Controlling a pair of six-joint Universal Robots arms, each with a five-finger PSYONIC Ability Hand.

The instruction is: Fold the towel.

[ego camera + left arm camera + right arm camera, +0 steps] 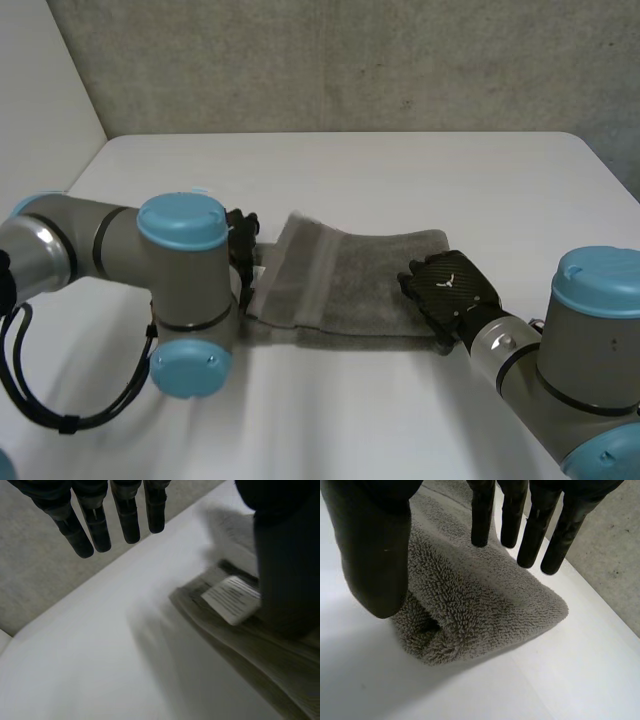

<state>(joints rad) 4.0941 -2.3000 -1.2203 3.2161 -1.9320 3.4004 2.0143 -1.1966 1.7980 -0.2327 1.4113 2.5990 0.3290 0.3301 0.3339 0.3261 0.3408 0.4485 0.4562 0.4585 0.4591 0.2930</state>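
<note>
A grey towel (pixel 370 285) lies folded in a long strip across the middle of the white table (pixel 400 170). Its left end is turned up, showing a paler band. My left hand (pixel 240 245) is at that left end. In the left wrist view its fingers (pixel 95 525) are straight and off the cloth, and its thumb stands over the towel (pixel 280 665) beside a white label (pixel 232 599). My right hand (pixel 450 285) rests at the right end. There its fingers (pixel 530 525) reach straight over the towel's folded corner (pixel 485 610), with the thumb (pixel 375 540) at the near edge.
The table's far edge meets a grey wall (pixel 350 60). Bare tabletop lies behind the towel and in front of it between my arms. My left arm's wrist (pixel 185 300) sits close to the towel's left end.
</note>
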